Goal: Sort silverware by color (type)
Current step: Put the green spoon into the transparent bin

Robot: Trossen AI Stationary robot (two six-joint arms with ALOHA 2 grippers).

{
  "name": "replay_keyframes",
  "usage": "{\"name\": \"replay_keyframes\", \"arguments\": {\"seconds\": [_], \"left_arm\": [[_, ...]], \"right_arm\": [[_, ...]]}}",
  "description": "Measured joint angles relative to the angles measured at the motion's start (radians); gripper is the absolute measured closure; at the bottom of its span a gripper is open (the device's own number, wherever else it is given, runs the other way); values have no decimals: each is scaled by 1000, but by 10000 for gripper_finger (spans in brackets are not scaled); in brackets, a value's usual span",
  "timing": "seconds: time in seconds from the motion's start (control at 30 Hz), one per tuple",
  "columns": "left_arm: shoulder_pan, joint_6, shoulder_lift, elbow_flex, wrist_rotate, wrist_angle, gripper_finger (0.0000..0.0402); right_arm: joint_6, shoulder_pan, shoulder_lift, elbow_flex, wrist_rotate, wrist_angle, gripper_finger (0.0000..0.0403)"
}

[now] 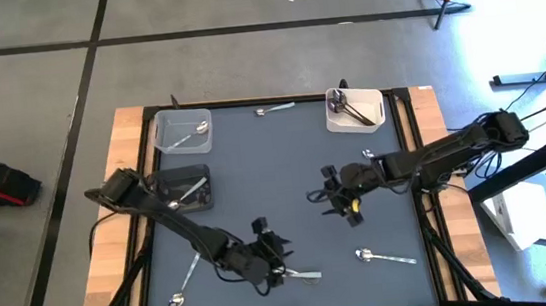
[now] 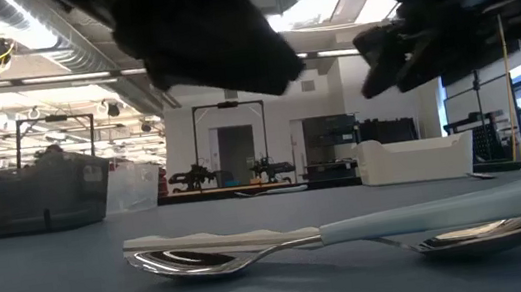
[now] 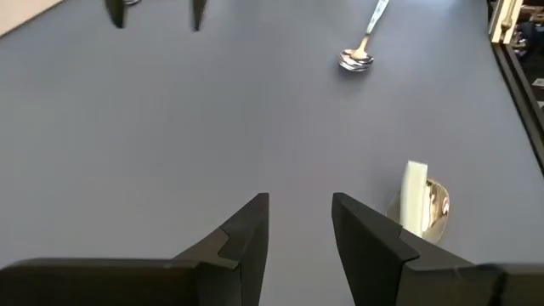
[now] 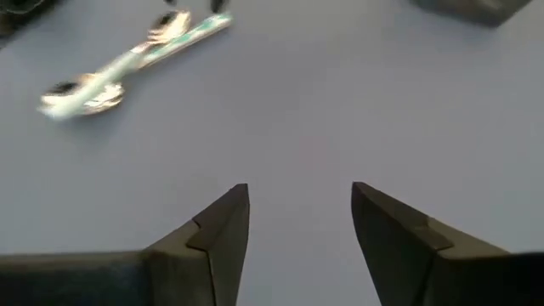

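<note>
Hovering low over the blue mat, left gripper (image 1: 275, 256) w/ fingers apart, nothing held, just beside a pale-handled spoon (image 1: 303, 274) near the front edge. Right gripper (image 1: 335, 195) mid-mat, fingers spread, empty. Other spoons scattered; some in the bins (image 1: 354, 109).

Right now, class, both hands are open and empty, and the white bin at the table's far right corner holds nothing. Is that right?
Not quite. The high view shows the white bin holds dark utensils. The left hand and right hand are open and empty.
</note>
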Motion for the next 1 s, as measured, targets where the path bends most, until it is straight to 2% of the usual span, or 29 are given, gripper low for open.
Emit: {"name": "replay_keyframes", "arguments": {"seconds": [0.07, 0.2, 0.33, 0.47, 0.67, 0.77, 1.0], "left_arm": [[2, -18, 32, 25, 9, 0, 276], [13, -57, 110, 83, 106, 4, 276], [19, -58, 173, 132, 184, -4, 276], [14, -108, 182, 135, 262, -23, 276], [-36, -193, 163, 136, 264, -99, 276], [-52, -220, 164, 132, 228, -148, 276], [-49, -266, 160, 83, 183, -155, 276]], "right_arm": [[58, 55, -8, 1, -4, -71, 205], [165, 178, -8, -3, 4, -184, 205], [217, 298, -8, -46, 96, -185, 205], [214, 379, -8, -123, 159, -84, 205], [212, 395, -8, -161, 170, -49, 205], [212, 395, -8, -161, 170, -41, 205], [216, 395, -8, -161, 167, -42, 205]]}}
